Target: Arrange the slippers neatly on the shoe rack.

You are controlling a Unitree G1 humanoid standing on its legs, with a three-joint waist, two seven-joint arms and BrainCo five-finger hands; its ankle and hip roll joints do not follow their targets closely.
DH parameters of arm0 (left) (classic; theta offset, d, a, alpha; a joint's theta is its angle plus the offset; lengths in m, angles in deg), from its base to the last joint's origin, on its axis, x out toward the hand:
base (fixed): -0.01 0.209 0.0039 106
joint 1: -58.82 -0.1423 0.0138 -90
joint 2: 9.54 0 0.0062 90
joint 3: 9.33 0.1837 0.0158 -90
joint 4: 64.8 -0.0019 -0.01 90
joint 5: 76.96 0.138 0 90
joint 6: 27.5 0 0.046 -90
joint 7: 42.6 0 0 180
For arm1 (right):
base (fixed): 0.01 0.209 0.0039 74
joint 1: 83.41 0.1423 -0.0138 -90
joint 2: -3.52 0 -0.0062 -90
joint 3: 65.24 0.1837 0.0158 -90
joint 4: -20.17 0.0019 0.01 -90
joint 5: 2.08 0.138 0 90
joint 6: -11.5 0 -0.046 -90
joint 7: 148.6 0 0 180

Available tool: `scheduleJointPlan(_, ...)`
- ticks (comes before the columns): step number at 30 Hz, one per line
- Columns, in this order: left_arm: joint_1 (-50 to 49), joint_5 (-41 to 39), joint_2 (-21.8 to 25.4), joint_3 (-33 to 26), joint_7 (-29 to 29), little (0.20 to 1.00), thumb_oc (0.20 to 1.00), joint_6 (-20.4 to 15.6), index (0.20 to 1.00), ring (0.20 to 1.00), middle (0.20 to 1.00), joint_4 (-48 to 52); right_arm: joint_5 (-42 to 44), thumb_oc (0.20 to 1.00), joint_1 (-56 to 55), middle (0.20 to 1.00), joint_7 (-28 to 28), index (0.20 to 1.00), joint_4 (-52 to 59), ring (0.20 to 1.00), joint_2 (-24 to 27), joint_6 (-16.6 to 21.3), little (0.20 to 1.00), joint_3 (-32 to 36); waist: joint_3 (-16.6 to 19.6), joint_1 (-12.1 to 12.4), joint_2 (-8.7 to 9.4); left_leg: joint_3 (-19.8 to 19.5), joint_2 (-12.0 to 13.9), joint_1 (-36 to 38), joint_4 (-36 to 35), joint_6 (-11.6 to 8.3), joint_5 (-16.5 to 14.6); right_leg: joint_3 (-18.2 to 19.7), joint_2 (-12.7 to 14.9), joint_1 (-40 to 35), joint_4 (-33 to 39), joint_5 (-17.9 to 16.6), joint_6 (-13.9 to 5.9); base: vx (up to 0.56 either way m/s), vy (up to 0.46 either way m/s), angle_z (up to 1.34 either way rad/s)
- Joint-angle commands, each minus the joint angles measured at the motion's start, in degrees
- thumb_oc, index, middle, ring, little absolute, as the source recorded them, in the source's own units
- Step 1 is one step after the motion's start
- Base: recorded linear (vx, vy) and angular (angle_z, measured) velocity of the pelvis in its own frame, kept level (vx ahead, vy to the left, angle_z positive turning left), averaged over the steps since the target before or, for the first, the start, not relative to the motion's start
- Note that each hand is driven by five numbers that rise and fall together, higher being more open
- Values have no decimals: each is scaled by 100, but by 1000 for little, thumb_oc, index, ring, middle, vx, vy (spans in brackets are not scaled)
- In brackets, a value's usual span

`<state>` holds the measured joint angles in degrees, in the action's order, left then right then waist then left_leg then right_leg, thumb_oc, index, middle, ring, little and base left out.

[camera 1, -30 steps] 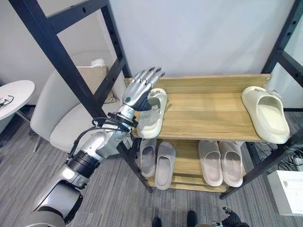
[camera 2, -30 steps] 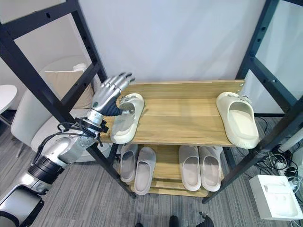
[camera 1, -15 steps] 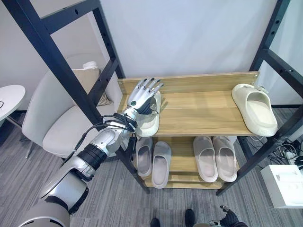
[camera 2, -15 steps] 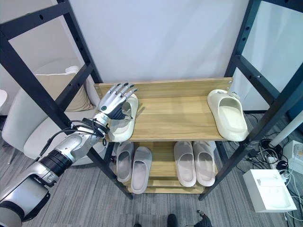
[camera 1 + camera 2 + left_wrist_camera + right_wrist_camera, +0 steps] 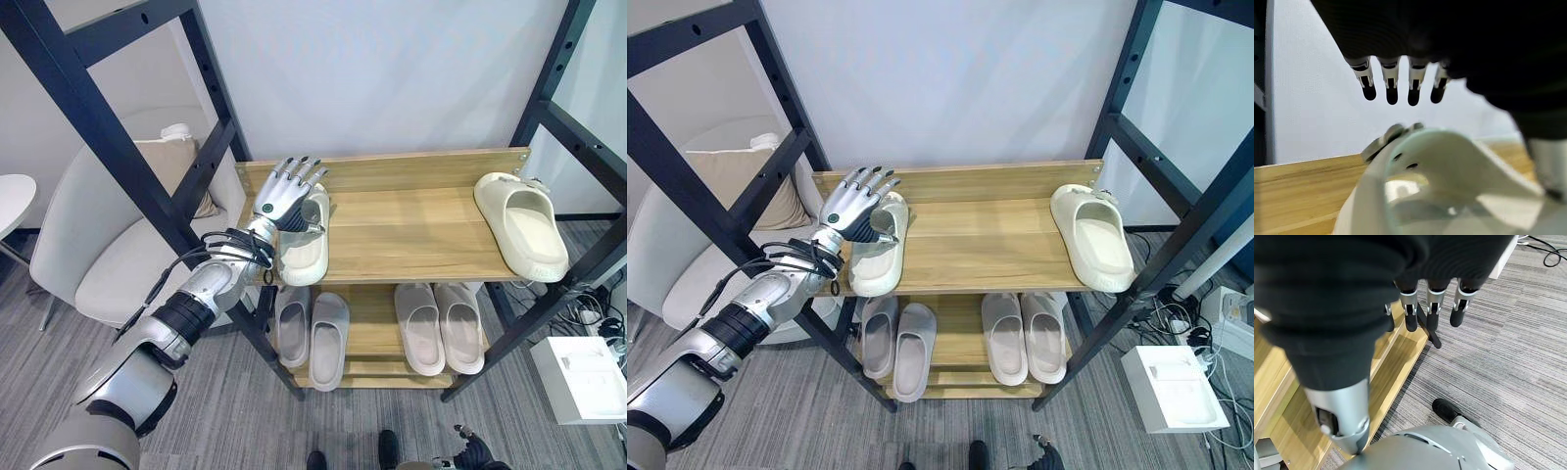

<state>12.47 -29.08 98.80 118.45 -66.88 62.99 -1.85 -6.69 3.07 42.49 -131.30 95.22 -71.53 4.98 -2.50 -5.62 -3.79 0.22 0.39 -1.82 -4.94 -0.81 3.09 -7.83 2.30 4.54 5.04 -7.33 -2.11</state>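
Up top, left hand [image 5: 284, 192] hovers over smooth moulded cream slipper [image 5: 305, 245].

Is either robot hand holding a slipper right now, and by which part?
Neither. The left robot hand hovers open over the cream slipper; the right robot hand hangs open, holding nothing.

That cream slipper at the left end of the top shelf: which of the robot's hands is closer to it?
The left. The left hand hovers over the cream slipper, fingers straight. The right hand hangs low over the grey carpet beside the rack's bottom shelf, far from it.
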Motion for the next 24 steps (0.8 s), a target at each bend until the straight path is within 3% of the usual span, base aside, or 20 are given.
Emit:
scheduleJointPlan(1, 943, 86, 341, -104, -15, 1000, 1000, 363, 1000, 1000, 1000, -1009, -85, 1000, 177, 1000, 20, 1000, 130, 1000, -42, 49, 1000, -131, -271, -148, 140, -186, 19, 248, -6, -192, -279, 57, 291, -494, -4, 620, -583, 0, 0, 0)
scheduleJointPlan(12, 1165, -6, 572, -96, -81, 1000, 1000, 623, 1000, 1000, 1000, -1675, -33, 1000, 59, 1000, 8, 1000, 278, 1000, 11, 47, 1000, -105, -339, -184, 136, -200, 17, 168, -6, -198, -266, 44, 298, -413, -4, 613, -580, 0, 0, 0)
scheduleJointPlan(18, 1278, 135, 504, 8, -108, 1000, 1000, 689, 1000, 1000, 1000, -1785, -61, 1000, 89, 1000, 9, 1000, 314, 1000, -24, 49, 1000, -198, -361, -202, 110, -189, 18, 184, -6, -188, -277, 55, 301, -422, -4, 628, -578, 0, 0, 0)
scheduleJointPlan(24, 1540, 69, 754, 12, -95, 1000, 1000, 714, 1000, 1000, 1000, -1705, -40, 1000, 54, 1000, -23, 1000, 380, 1000, 25, 43, 1000, -170, -354, -205, 96, -170, 17, 197, -6, -187, -293, 67, 294, -425, -4, 637, -589, 0, 0, 0)
